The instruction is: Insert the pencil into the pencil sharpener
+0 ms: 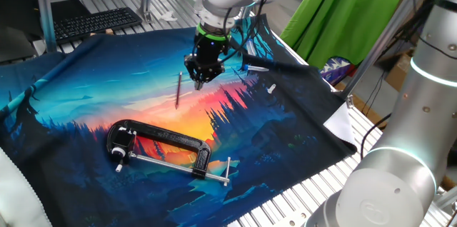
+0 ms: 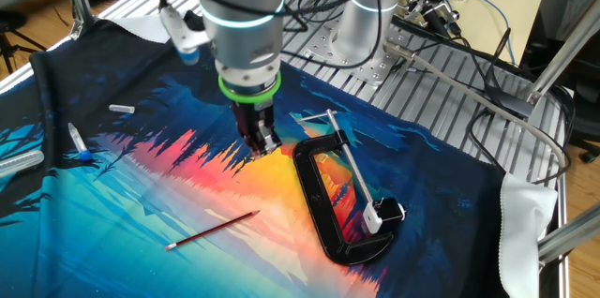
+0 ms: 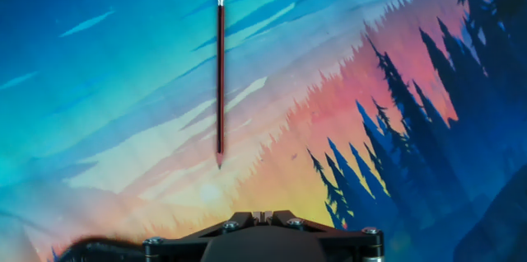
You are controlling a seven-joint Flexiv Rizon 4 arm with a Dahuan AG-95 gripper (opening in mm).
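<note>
Locate the pencil [image 1: 178,90] lying flat on the printed cloth [image 1: 64,106], on the orange-and-blue band of the pattern, well apart from the black C-clamp [image 1: 164,148]. In the hand view, the pencil [image 3: 220,77] lies ahead of the gripper housing with its eraser end farthest from the camera and its tip nearest.

Observe that the gripper [image 1: 199,76] hangs above the cloth just beside the pencil, not touching it, and holds nothing. You can tell from these views that its fingers stand closed; they appear close together in the other fixed view [image 2: 260,141]. There, the pencil [image 2: 213,230] lies near the clamp's curved frame [image 2: 323,206].
</note>
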